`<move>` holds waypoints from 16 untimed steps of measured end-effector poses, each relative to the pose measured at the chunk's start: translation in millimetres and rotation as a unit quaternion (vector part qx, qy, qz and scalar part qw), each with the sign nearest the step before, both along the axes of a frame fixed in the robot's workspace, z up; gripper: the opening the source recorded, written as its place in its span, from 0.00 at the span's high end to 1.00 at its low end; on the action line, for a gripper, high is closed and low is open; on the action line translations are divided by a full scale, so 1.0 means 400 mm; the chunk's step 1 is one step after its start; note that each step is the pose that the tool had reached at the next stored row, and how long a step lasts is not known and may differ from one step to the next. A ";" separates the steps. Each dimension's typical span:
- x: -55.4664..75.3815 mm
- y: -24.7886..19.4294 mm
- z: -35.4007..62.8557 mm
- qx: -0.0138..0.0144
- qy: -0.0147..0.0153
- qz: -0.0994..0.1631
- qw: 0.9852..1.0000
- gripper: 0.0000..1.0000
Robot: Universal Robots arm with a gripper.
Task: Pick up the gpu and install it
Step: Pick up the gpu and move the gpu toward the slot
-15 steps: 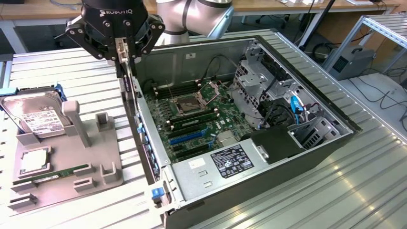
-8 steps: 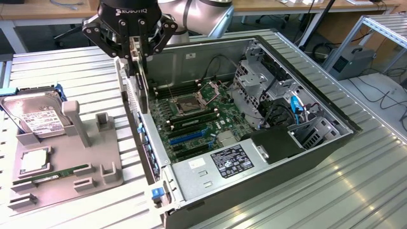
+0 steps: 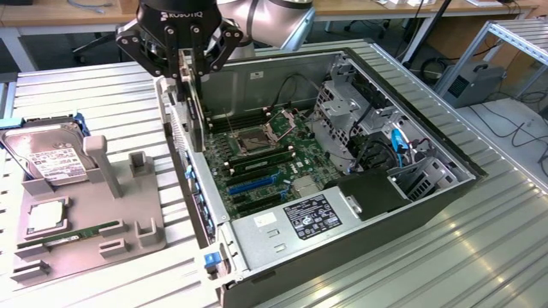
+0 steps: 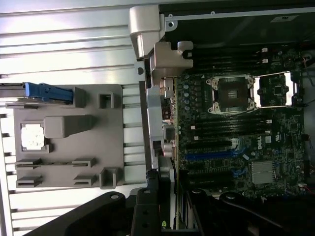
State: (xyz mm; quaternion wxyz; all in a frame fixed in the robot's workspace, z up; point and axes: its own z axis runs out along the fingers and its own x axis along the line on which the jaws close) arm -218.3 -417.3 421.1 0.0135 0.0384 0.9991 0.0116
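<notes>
The gripper (image 3: 192,70) is closed on the gpu (image 3: 197,115). The card hangs edge-on and roughly upright from the fingers, above the side of the open computer case (image 3: 445,186) at the exterior view's left. It is close to the case's slotted rear wall (image 3: 195,199). I cannot tell whether the card touches that wall or has reached the motherboard (image 3: 274,160).

The step in hand looks like bringing the card to an expansion slot. The blue slot (image 3: 254,183) and the dark ones beside it lie nearer the camera than the card's lower edge, so the card seems not yet seated. To do this well, I judge the card should stay square to the board, with its connector edge in line with the slot's length. The bracket end should slide along the rear wall's opening rather than ride on top of it (a slight tilt here would likely jam one corner). Pressure should go straight down and evenly.

The open processor socket (image 3: 261,136) with its raised frame sits just beside the card's path, towards the far side. The drive cage (image 3: 347,106) and loose blue cables (image 3: 396,144) are well apart, at the exterior view's right. The power supply (image 3: 312,218) sits at the near end of the case.

Outside the case, at the exterior view's left, a grey holder (image 3: 128,212) carries a hard drive (image 3: 47,157) and a green memory stick (image 3: 81,232).
</notes>
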 end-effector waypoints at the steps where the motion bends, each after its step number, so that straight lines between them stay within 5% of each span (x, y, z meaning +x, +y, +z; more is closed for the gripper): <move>1: 0.001 0.000 0.000 0.000 0.000 0.000 1.000 0.73; 16: 0.018 0.000 0.000 0.000 0.000 0.000 1.000 0.73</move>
